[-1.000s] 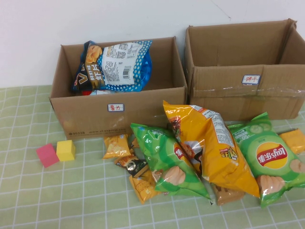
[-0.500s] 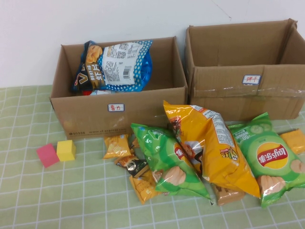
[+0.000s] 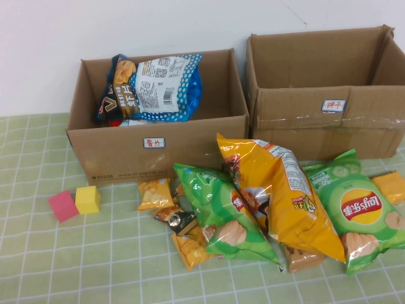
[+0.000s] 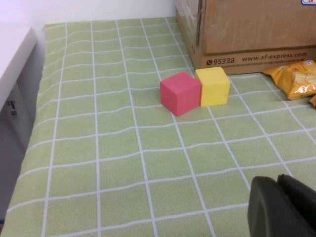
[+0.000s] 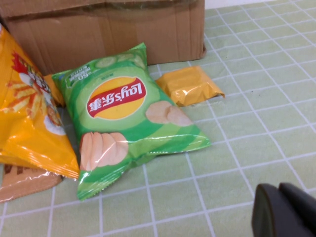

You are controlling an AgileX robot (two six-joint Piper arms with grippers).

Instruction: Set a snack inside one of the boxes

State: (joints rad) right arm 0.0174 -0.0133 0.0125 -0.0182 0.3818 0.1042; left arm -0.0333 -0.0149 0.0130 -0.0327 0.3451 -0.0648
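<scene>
Two brown cardboard boxes stand at the back of the table. The left box holds a blue snack bag; the taller taped right box shows nothing inside. In front lie a big orange chip bag, two green chip bags and several small orange packets. Neither arm shows in the high view. My left gripper hovers shut over bare cloth near the cubes. Also shut and holding nothing, my right gripper hangs near the green chip bag.
A pink cube and a yellow cube sit side by side left of the snacks, also seen as the pink cube and yellow cube. A green checked cloth covers the table. A small orange packet lies by the right box.
</scene>
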